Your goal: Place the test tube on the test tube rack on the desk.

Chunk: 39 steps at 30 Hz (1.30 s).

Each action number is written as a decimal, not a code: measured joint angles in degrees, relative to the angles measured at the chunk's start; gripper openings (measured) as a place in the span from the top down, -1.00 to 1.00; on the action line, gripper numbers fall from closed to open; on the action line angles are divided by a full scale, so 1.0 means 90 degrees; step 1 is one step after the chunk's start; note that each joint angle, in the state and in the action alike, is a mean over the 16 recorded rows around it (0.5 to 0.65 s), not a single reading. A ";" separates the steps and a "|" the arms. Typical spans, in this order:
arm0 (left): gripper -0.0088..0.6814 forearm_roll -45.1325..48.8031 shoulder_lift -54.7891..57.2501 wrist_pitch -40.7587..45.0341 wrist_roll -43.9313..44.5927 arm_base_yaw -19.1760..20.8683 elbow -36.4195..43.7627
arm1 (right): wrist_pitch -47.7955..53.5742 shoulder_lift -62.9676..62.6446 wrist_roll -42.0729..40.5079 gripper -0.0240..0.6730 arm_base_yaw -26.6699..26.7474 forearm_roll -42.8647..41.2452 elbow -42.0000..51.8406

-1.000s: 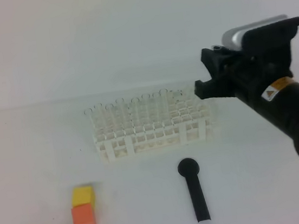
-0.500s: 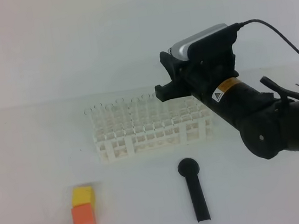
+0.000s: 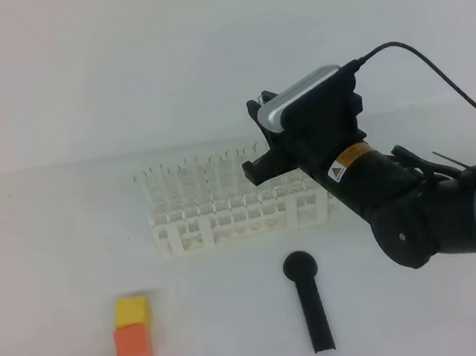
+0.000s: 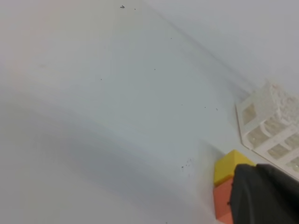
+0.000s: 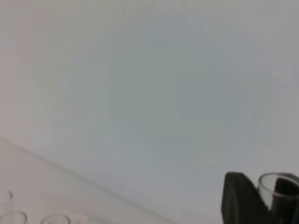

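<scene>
The right gripper (image 3: 257, 154), its jaws clamped on the clear test tube (image 5: 280, 193), has swung in from the table's right side to hang over the right end of the white test tube rack (image 3: 225, 210), ready for lowering.

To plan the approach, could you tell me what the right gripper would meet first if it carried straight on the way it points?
Probably the test tube rack: the right gripper, holding the test tube, points left over its right end. Depth is unclear.
</scene>
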 joint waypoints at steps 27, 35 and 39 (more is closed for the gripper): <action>0.98 0.0000 0.0000 0.0000 0.0000 0.0000 0.0000 | -0.0409 0.0201 0.0409 0.58 0.0001 -0.0033 -0.0045; 0.98 0.0005 -0.0023 -0.0021 0.0001 0.0001 0.0038 | -0.0226 0.0165 0.0418 0.58 0.0001 -0.0039 -0.0045; 0.98 0.0005 -0.0023 -0.0021 0.0001 0.0001 0.0038 | -0.0105 0.0150 0.0404 0.58 0.0001 -0.0049 -0.0045</action>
